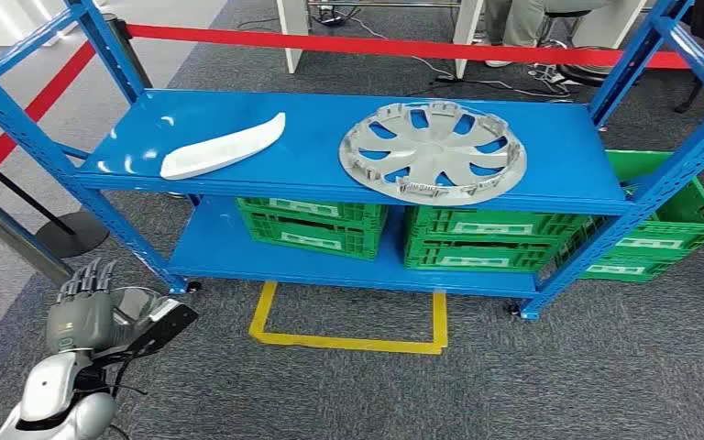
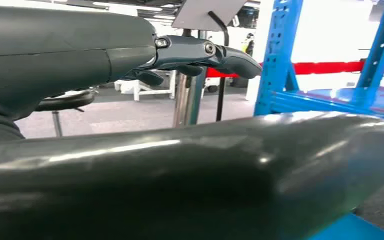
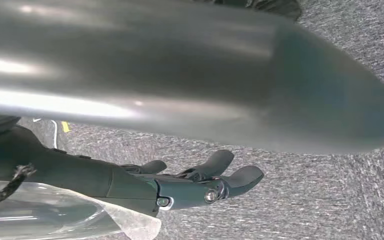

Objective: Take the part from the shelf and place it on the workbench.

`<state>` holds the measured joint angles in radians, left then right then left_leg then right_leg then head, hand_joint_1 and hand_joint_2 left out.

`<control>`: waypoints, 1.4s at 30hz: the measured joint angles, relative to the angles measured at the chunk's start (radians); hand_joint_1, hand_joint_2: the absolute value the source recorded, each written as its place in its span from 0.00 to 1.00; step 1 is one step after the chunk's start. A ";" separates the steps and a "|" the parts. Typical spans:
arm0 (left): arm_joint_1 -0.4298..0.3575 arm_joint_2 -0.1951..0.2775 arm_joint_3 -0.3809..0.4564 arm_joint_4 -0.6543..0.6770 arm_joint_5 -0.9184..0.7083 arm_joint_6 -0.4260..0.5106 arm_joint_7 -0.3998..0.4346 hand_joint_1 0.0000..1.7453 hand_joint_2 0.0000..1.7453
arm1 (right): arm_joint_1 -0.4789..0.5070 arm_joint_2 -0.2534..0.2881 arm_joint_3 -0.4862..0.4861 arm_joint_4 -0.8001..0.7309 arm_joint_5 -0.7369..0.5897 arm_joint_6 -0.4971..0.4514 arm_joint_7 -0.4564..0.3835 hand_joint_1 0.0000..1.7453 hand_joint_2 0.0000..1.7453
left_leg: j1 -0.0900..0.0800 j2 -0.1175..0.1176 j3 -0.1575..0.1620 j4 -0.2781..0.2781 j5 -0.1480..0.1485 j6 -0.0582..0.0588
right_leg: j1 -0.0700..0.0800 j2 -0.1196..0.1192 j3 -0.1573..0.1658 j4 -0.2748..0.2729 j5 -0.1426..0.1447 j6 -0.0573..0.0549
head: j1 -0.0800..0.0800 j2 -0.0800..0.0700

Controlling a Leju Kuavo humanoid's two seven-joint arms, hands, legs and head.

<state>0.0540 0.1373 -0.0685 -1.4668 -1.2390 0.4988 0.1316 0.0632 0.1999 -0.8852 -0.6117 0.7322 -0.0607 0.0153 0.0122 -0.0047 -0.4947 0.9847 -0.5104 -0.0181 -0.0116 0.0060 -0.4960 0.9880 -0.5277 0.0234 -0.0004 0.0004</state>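
Two parts lie on the top shelf of the blue rack (image 1: pixel 312 170): a long white curved trim piece (image 1: pixel 223 147) at the left and a silver wheel cover (image 1: pixel 433 151) to the right of the middle. My left hand (image 1: pixel 84 310) is raised at the lower left, well short of the rack, its fingers apart and holding nothing. In the left wrist view its dark fingers (image 2: pixel 205 52) stretch toward a blue upright. My right hand (image 3: pixel 200 182) hangs over grey carpet with its fingers loosely extended and nothing in them.
Green crates (image 1: pixel 316 225) stand on the lower shelf, and more (image 1: pixel 660 229) sit on the floor at the right. A yellow square (image 1: pixel 348 321) is taped on the carpet in front of the rack. A red barrier tape (image 1: pixel 376 44) runs behind it. A stanchion base (image 1: pixel 71 234) stands at left.
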 joint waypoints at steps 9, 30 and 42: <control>-0.013 0.000 -0.010 0.000 -0.001 -0.001 0.002 0.00 0.00 | -0.005 0.000 -0.009 0.007 0.006 0.000 -0.002 0.00 0.00 | 0.000 0.000 -0.001 0.000 0.000 0.000 | 0.000 0.000 -0.001 0.000 0.000 0.000 | 0.000 0.000; -0.091 0.029 -0.018 0.003 -0.002 -0.026 0.025 0.00 0.00 | 0.002 0.033 -0.074 -0.031 0.106 0.058 0.030 0.00 0.00 | 0.000 0.000 -0.001 0.000 0.000 0.000 | 0.000 0.000 -0.001 0.000 0.001 -0.001 | 0.000 0.000; -0.074 0.029 -0.016 0.003 0.003 -0.022 0.024 0.00 0.00 | 0.001 0.039 -0.098 -0.034 0.119 0.058 0.029 0.00 0.00 | 0.000 0.000 -0.002 0.000 0.000 0.000 | 0.000 0.000 -0.001 0.000 0.001 -0.001 | 0.000 0.000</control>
<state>-0.0197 0.1664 -0.0848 -1.4637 -1.2357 0.4768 0.1560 0.0638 0.2385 -0.9830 -0.6454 0.8513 -0.0028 0.0439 0.0123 -0.0046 -0.4963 0.9846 -0.5099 -0.0182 -0.0116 0.0060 -0.4973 0.9881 -0.5268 0.0226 -0.0004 0.0004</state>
